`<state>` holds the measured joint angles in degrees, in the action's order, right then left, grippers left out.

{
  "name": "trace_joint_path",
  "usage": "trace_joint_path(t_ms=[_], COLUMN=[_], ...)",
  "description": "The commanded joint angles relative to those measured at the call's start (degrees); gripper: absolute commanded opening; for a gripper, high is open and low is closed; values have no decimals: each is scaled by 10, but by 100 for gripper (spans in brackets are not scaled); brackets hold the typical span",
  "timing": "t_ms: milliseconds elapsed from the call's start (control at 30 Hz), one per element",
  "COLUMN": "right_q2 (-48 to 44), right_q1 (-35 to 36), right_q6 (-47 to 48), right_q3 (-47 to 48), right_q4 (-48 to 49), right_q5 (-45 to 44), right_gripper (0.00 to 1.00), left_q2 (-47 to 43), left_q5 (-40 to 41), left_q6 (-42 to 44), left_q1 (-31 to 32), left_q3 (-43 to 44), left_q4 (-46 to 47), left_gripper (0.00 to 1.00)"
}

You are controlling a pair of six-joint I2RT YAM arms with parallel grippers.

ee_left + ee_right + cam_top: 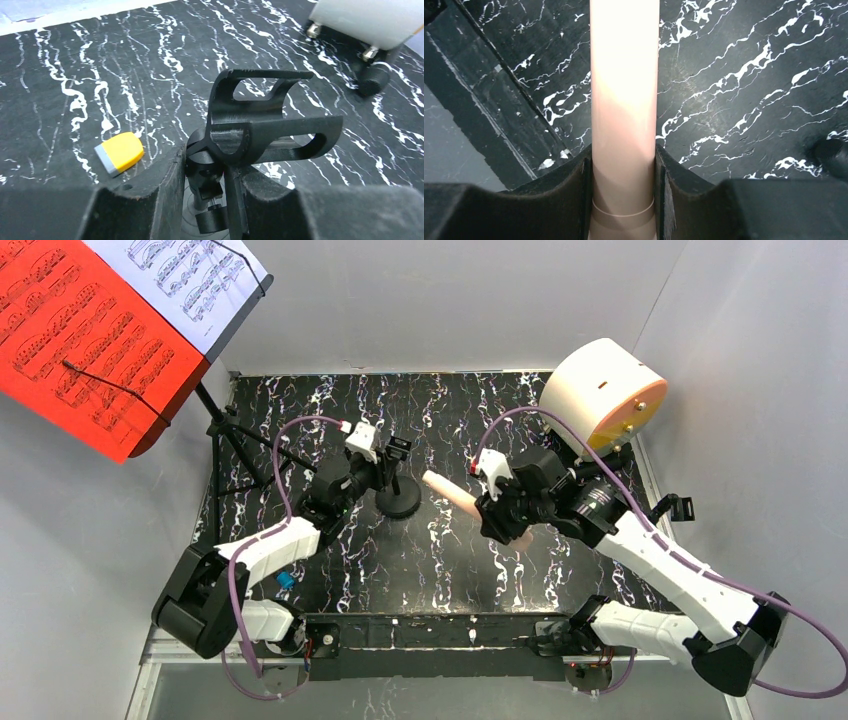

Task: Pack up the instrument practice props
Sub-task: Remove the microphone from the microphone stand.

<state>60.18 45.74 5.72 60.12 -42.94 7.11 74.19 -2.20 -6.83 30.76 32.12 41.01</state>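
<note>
The black tripod music rack (232,436) stands at the far left and carries the red sheet (80,340) and the white sheet (190,280). My left gripper (388,468) (205,175) is shut on the joint of a black pole just under its empty clip (398,448) (265,125). The pole's round base (399,503) rests on the table. My right gripper (497,512) (624,175) is shut on the long beige stick (452,493) (624,95), held above the table with its end pointing left. The black microphone lies on the table beside the white cylinder.
A big white cylinder with an orange face (602,392) (370,17) stands at the far right. A small yellow block (120,152) lies on the marbled table (420,560) beyond my left fingers. A black fitting (678,508) sits by the right arm.
</note>
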Motion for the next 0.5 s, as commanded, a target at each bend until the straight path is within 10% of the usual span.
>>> trace_joint_path(t_ms=[0,200,467], right_q2=[-17,-6,-21], right_q1=[-1,-13,-27], right_q6=[-47,-202,-400], right_q3=[-11,-25,-65], right_q4=[-8,7,25], right_q5=[-8,-121,-175], right_gripper=[1,1,1], left_q2=[14,9,-36], left_q5=[13,-13,14], left_q6=[9,10,13], left_q1=[-11,-11,-11], left_q3=[18,20,16], left_q4=[-27,-26,-46], left_gripper=[0,2,37])
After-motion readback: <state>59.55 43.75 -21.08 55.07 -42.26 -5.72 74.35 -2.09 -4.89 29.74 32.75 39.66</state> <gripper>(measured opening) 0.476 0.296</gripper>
